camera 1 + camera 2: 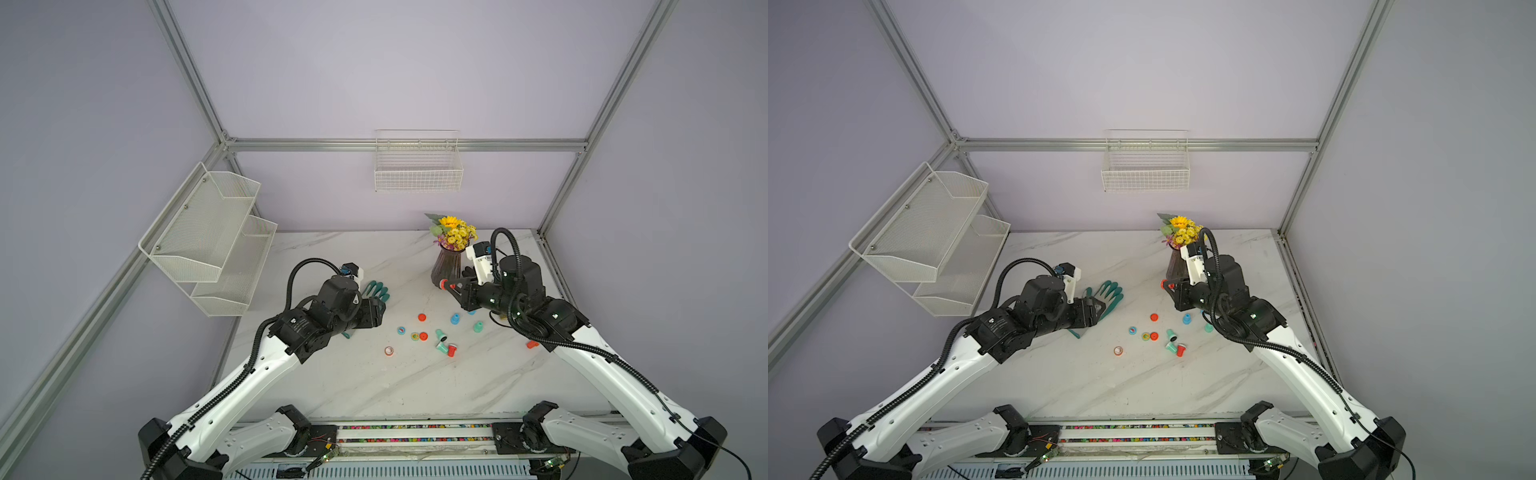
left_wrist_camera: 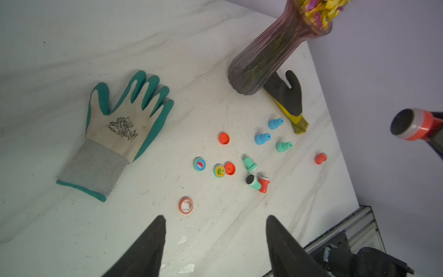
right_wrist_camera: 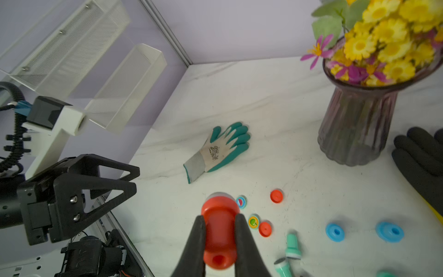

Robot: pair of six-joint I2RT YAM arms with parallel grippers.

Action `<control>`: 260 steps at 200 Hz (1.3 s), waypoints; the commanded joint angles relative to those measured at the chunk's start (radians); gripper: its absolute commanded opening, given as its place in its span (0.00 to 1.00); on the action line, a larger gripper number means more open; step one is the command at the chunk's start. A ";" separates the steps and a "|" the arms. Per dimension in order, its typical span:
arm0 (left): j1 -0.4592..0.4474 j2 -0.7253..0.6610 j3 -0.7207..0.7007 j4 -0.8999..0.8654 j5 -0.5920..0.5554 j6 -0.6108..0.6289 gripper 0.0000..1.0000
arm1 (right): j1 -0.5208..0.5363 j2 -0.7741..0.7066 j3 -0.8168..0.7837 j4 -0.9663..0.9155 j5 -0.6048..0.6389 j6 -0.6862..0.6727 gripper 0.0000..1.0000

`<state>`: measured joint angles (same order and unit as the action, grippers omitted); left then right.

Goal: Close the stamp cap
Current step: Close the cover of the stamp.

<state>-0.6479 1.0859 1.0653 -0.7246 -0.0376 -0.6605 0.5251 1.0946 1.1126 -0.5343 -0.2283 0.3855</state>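
My right gripper (image 3: 220, 217) is shut on a red stamp (image 3: 219, 237), held in the air beside the vase. In the left wrist view the stamp (image 2: 412, 124) shows its dark uncapped pad face. Loose caps lie on the marble table: two red ones (image 2: 224, 138) (image 2: 230, 168), an upturned red-rimmed one (image 2: 186, 205), and two with coloured pictures (image 2: 199, 164) (image 2: 219, 171). My left gripper (image 2: 215, 217) is open and empty, hovering above the table beside the green glove.
Several loose teal, blue and red stamps (image 2: 253, 182) lie near the caps. A green-and-white glove (image 2: 124, 124) lies to the left; a purple vase of flowers (image 2: 263, 60) and a black glove (image 2: 286, 93) are at the back right. Wire racks (image 1: 208, 237) hang on the walls.
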 commanded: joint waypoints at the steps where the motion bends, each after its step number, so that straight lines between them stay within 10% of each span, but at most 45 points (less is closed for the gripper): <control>1: 0.007 0.049 0.002 -0.030 -0.054 0.036 0.64 | 0.022 0.024 0.040 -0.200 0.077 0.038 0.00; 108: -0.085 0.489 0.133 -0.080 0.044 0.125 0.50 | 0.075 0.183 0.015 -0.291 0.134 0.064 0.00; 260: 0.211 0.191 0.028 -0.020 -0.127 0.387 0.53 | 0.232 0.748 0.281 -0.378 0.291 0.100 0.00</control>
<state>-0.4465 1.2881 1.1042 -0.7956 -0.1066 -0.3454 0.7532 1.8118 1.3586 -0.8574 0.0349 0.4915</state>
